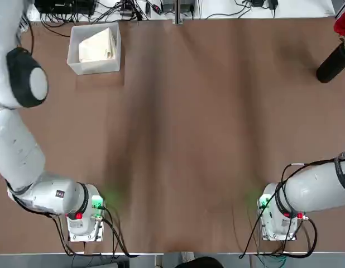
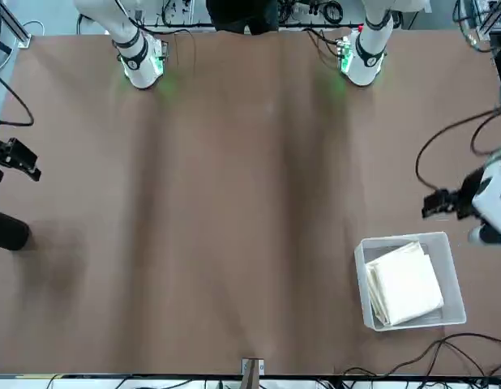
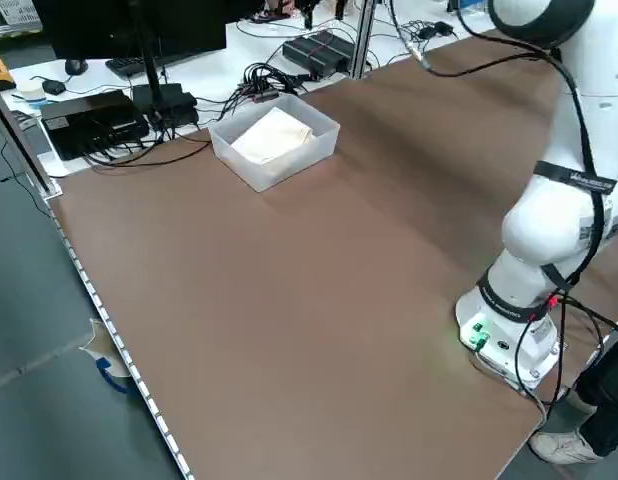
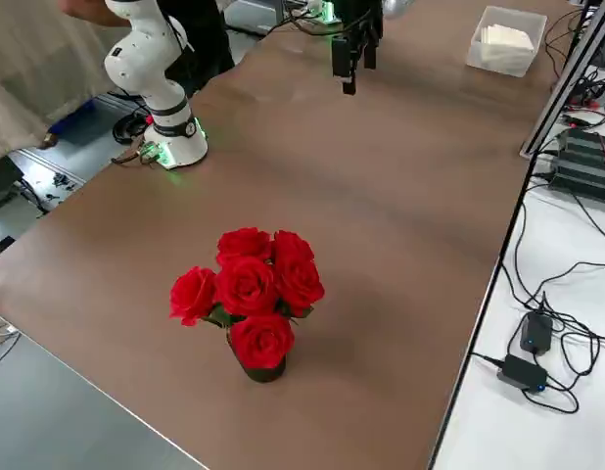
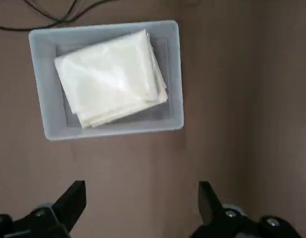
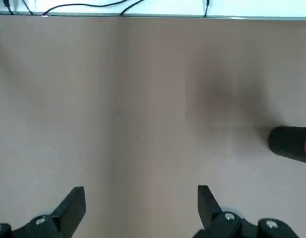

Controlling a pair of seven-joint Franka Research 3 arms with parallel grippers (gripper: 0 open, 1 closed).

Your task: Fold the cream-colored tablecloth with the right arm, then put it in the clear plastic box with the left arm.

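**Folded cloth sits in the box, both arms clear**

The cream-colored tablecloth (image 5: 111, 77) lies folded into a compact stack inside the clear plastic box (image 5: 180, 74), slightly askew to the walls, its layered edges showing along one side. It looks light and soft, the kind of thing that sags and slides open if lifted by a single ply. Should it need another lift, I'd pinch through the whole stack at the layered edge or a corner, so every fold comes up together. The box itself seems thin-walled and light enough to skid on the table (image 1: 217, 139) if nudged.

The box stands near the far left corner of the table, close to the cables beyond the edge. The left gripper (image 5: 140, 208) hangs above and just beside it, jaws spread wide with nothing between them. The right gripper (image 6: 140, 208) is well apart, over bare table on the other side, jaws likewise spread and empty, near a dark vase of red roses (image 4: 249, 294).

Judging from how things lie, the task looks essentially done: cloth folded, cloth boxed, nothing held.
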